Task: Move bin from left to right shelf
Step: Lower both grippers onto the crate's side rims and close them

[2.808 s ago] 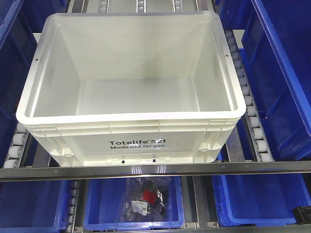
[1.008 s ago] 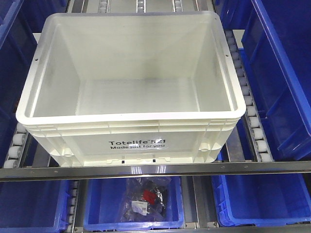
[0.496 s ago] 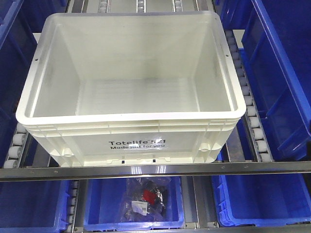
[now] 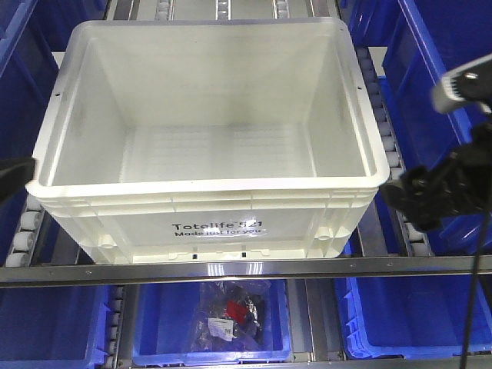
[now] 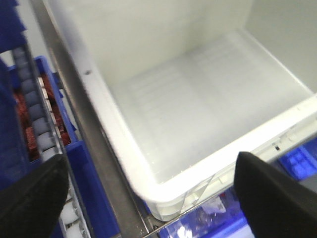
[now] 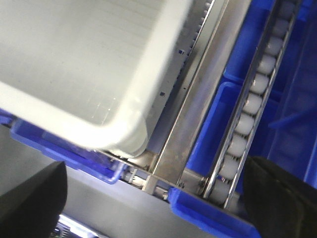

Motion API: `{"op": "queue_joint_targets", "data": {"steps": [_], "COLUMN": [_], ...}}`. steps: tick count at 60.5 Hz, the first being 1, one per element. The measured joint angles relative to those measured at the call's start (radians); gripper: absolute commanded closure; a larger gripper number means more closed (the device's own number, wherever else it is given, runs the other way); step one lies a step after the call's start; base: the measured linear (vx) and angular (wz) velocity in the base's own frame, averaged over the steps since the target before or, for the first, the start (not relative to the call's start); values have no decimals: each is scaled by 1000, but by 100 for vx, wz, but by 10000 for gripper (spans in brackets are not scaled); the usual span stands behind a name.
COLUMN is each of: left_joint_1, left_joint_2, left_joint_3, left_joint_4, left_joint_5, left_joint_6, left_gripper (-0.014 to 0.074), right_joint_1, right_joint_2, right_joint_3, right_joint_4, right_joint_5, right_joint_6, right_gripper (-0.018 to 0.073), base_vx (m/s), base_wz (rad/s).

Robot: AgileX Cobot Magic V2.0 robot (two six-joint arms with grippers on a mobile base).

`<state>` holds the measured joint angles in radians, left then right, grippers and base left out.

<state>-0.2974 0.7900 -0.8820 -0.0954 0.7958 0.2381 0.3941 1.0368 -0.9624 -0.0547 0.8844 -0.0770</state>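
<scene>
The bin (image 4: 215, 219) empty, resting on the roller surface (image 4: 388, 165) just behind the near metal rail (image 4: 246, 269), with blue bins (image 4: 438, 92) left, right and below. Left tool (image 5: 148, 198) spread wide just beside the bin's near left corner, gripping nothing. Right tool (image 6: 156, 198) likewise wide apart and bare, hovering just beside the near right corner.

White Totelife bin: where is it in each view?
Front: bin fills centre, print facing camera.
Left wrist: bin upper right, corner bottom centre.
Right wrist: bin upper left, corner lower centre.
Shared landmark: roller tracks flanking it; left one in left wrist, right one in right wrist.
</scene>
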Motion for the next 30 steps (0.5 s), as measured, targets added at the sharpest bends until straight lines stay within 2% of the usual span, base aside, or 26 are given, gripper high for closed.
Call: {"op": "queue_joint_targets", "data": {"steps": [3, 7, 17, 24, 30], "left_joint_1": [-35, -66, -78, -78, -77], "left_joint_2": [49, 129, 350, 473, 565], "left_joint_3": [-20, -58, -209, -312, -381], "left_joint_4": [34, 95, 280, 342, 356], "left_joint_5": [1, 7, 79, 145, 181], "left_joint_6": [-25, -102, -399, -519, -572], "left_gripper": [-37, -35, -29, -20, -6], "right_joint_1": [28, 39, 40, 40, 40], "right_joint_2": [40, 100, 267, 372, 459], "right_joint_3": [-36, -94, -246, -334, -399], "right_joint_4": [-55, -117, -145, -140, -140], "right_joint_5": [4, 16, 75, 108, 136], "right_joint_6": [52, 132, 261, 323, 362], "right_gripper": [-92, -87, -83, -78, -71], "base_vx": [0, 0, 0, 0, 0], "base_wz": [0, 0, 0, 0, 0]}}
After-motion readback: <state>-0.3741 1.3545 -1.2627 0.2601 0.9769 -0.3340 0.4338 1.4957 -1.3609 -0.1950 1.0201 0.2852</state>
